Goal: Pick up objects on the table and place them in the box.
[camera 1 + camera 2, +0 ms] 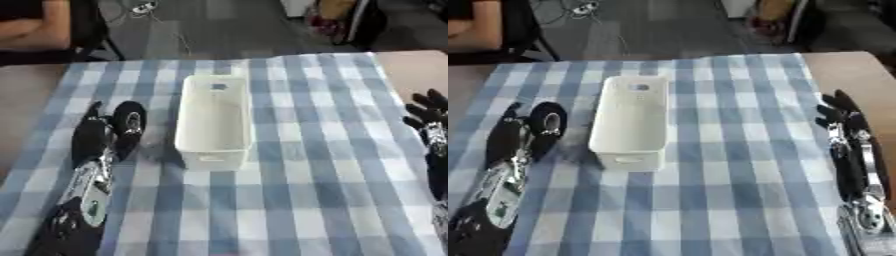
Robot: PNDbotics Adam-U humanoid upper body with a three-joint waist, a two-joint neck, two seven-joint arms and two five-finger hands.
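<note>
My right-eye view shows the whole right hand [843, 131], fingers straight; the left-eye view crops it. Left hand [105, 131] curled, holding nothing I can see. White box [214, 120] looks empty.

**Hidden, cropped and unclear parts**

In the left eye view, the right robot hand [429, 117] is cut off by the picture's right edge, so only its dark fingertips and part of the forearm are seen. The left arm is cropped at the bottom edge in both views. What lies under the left robot hand [112, 131] cannot be told; its fingers are blurred into one dark mass. A small bluish mark on the white box [214, 120], at its far end, is the handle slot in its wall. The tabletop [710, 200] is cropped at the lower edge.
</note>
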